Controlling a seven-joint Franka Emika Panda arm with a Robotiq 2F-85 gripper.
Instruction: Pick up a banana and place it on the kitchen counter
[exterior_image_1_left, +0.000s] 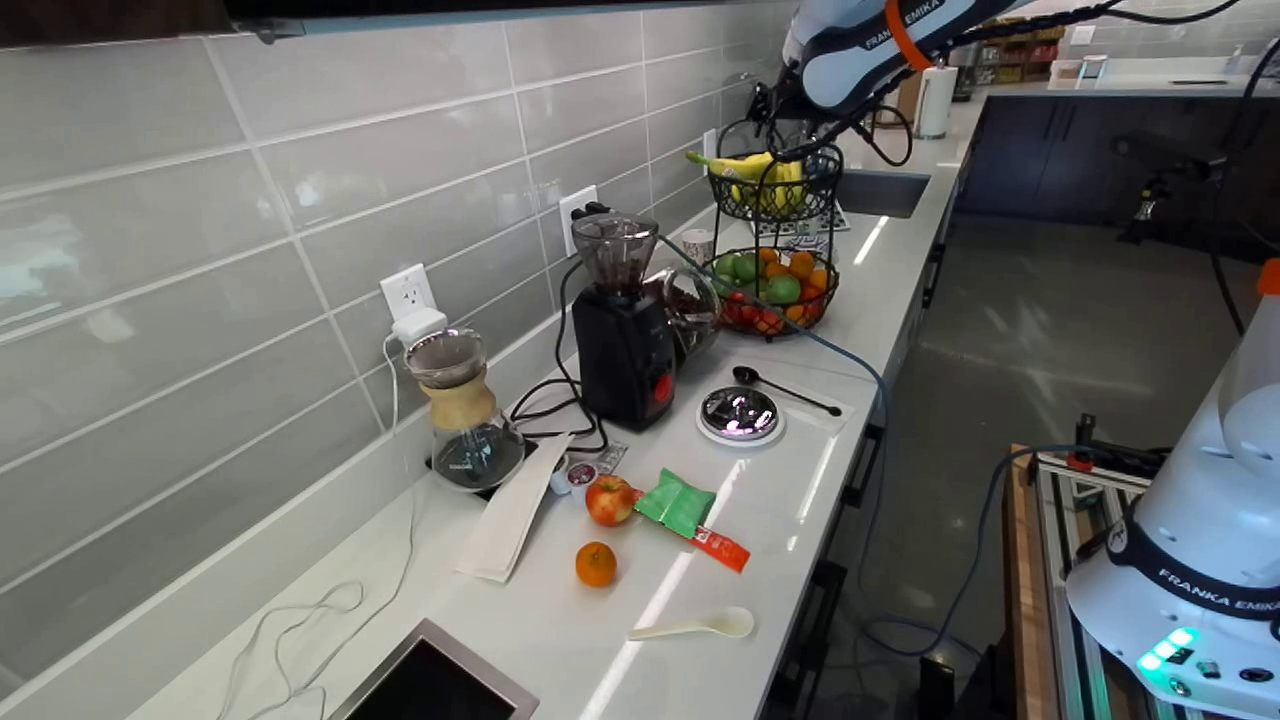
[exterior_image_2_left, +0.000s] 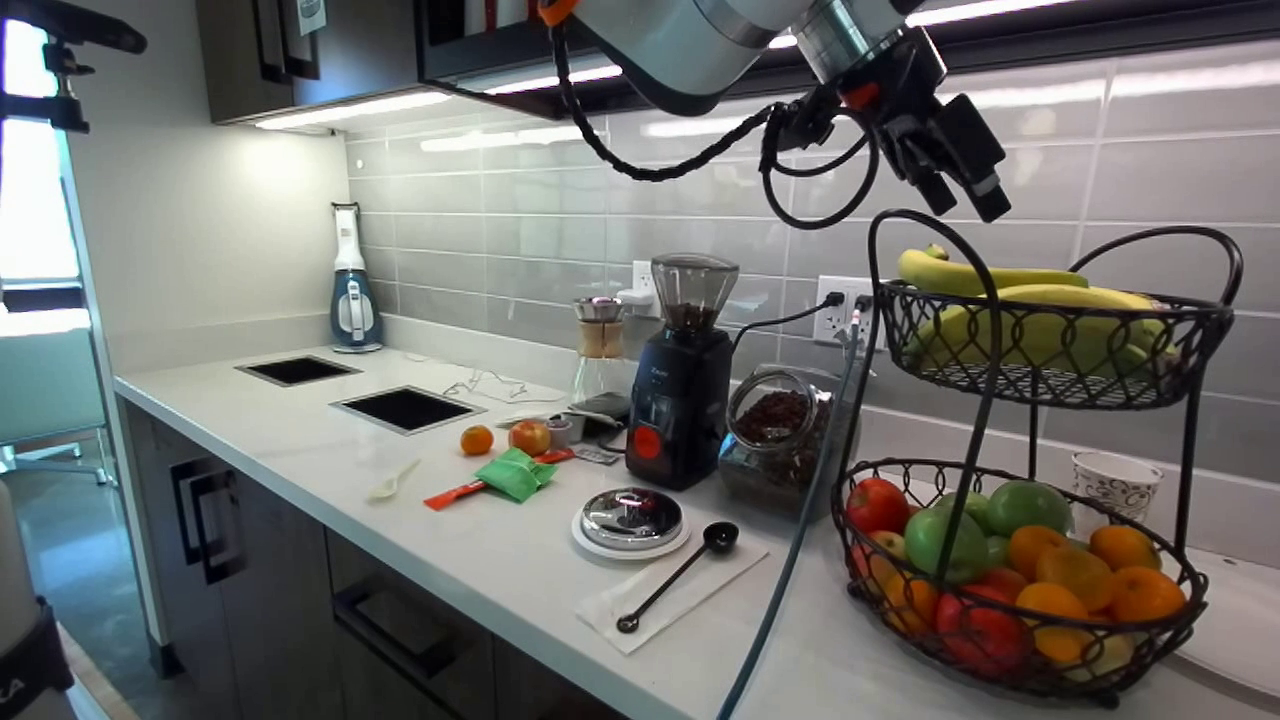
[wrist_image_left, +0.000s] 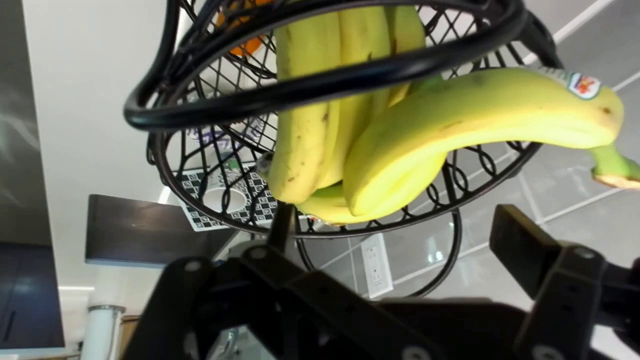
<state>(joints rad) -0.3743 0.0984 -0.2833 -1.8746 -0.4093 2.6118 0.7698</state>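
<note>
Of the task, only the approach appeared done. The gripper (exterior_image_2_left: 964, 203) hung in the upper right of an exterior view, tilted downward above the upper basket (wrist_image_left: 350, 233); its jaws stood wide apart with nothing between them. The banana (wrist_image_left: 480, 115) lay in that basket on top of other bananas (wrist_image_left: 305, 145); in the wrist view it curved from the centre to the right edge of the frame, its stem (wrist_image_left: 611, 164) projecting beyond the rim. In an exterior view a gap separated the fingertips (exterior_image_2_left: 991, 206) from the banana, so the grasp was not yet made. Grasp, lift, transfer and release all remained. A handle (wrist_image_left: 345, 82) crossed the upper part of the wrist view, over the other bananas; the lift would probably have to keep away from it. The counter (exterior_image_2_left: 430, 510), running from left centre to lower centre of an exterior view, was the destination. It bore an orange (exterior_image_2_left: 477, 440), an apple (exterior_image_2_left: 529, 436), a green packet (exterior_image_2_left: 515, 473) and a spoon (exterior_image_2_left: 384, 490), all left of centre in that frame. The exact spot intended for the banana was not shown.
</note>
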